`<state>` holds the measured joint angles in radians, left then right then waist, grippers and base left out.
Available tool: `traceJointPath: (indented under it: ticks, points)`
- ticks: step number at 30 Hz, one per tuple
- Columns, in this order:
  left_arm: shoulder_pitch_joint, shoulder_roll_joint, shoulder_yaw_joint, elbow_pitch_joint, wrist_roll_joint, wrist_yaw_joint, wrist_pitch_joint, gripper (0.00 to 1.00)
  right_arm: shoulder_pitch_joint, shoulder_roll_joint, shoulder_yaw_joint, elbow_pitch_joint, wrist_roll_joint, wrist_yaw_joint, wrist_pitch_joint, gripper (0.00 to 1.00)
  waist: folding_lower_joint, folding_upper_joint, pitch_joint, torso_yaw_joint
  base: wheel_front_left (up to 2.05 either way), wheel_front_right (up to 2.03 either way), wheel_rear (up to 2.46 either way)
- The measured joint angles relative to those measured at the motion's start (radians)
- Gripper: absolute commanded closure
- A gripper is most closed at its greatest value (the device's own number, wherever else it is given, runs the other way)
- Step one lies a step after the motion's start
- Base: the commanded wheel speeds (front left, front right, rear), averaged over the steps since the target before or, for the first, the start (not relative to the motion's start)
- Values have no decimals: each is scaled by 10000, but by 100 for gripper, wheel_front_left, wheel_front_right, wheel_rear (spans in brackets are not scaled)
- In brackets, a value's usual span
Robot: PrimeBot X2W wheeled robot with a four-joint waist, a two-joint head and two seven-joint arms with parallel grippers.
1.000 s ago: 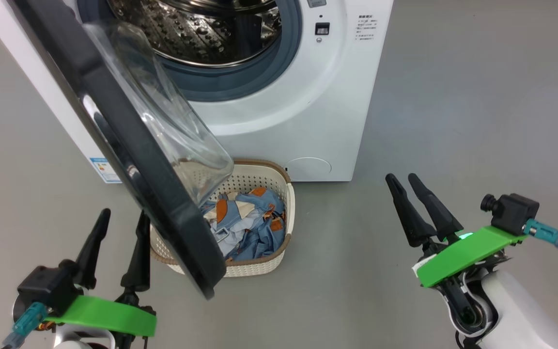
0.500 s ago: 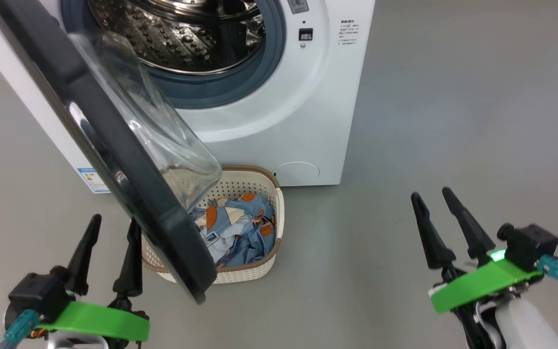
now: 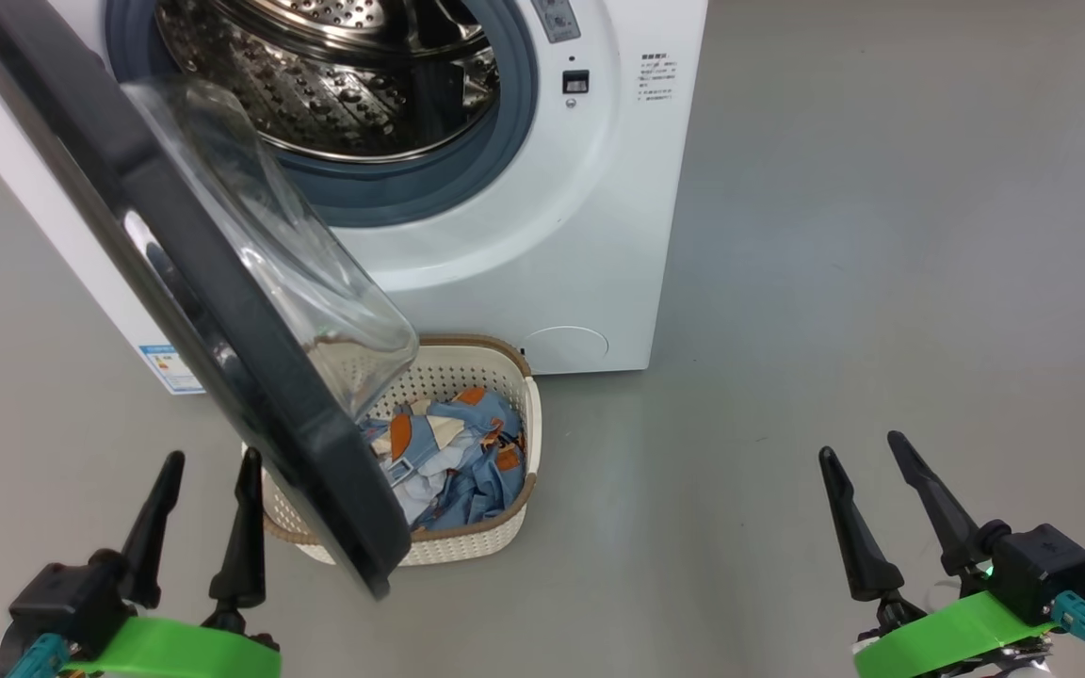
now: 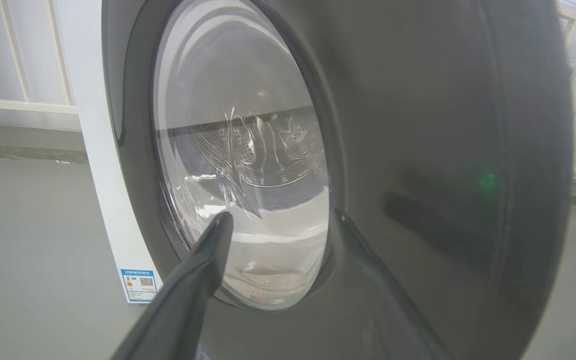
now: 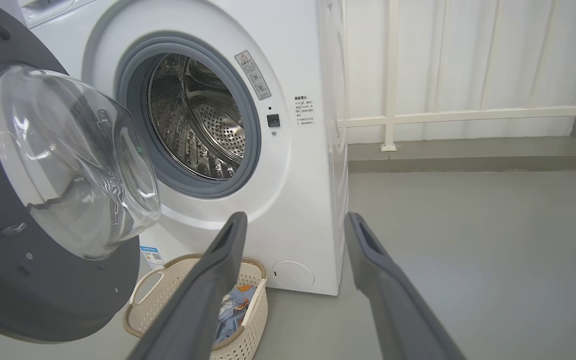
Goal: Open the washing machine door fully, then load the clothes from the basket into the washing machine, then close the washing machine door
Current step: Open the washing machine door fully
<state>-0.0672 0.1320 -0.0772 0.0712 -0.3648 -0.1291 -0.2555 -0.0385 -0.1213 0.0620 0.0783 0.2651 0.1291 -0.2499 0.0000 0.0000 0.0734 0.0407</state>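
The white washing machine (image 3: 542, 235) stands ahead with its steel drum (image 3: 335, 85) exposed. The washing machine door (image 3: 222, 339) hangs part open, its glass bowl (image 3: 298, 273) over the basket (image 3: 467, 546). Blue clothes (image 3: 458, 461) with orange patches lie in the basket. My left gripper (image 3: 211, 455) is open just left of the door's lower edge, facing its glossy outer face (image 4: 418, 150). My right gripper (image 3: 861, 444) is open over bare floor, well right of the basket. The right wrist view has the drum (image 5: 198, 125), door (image 5: 28, 280) and basket (image 5: 153, 300) beyond the open right gripper (image 5: 294, 216).
Grey floor (image 3: 882, 235) spreads to the right of the machine. A white railing (image 5: 468, 115) and a low kerb run behind it. A blue label (image 4: 139, 285) sits low on the machine's left side.
The head camera has shifted, so the whole scene sits further left. My right gripper has drawn back and to the right, away from the machine. Both grippers stay open.
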Motion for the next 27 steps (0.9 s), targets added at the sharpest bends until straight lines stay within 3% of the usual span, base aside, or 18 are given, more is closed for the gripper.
traceJointPath:
  ticks: [10, 27]
  points:
    - [251, -94, 186, 50, 105, 0, 2, 0, 204, 359, -263, -393, -844, 0, 0, 0, 0, 1, 22, -99, 0, 0, 0]
    - [260, -146, 140, 159, 268, 0, 0, 0, 202, 587, -1024, 161, -1039, 0, 0, 0, 0, 0, -44, 112, 0, 0, 0]
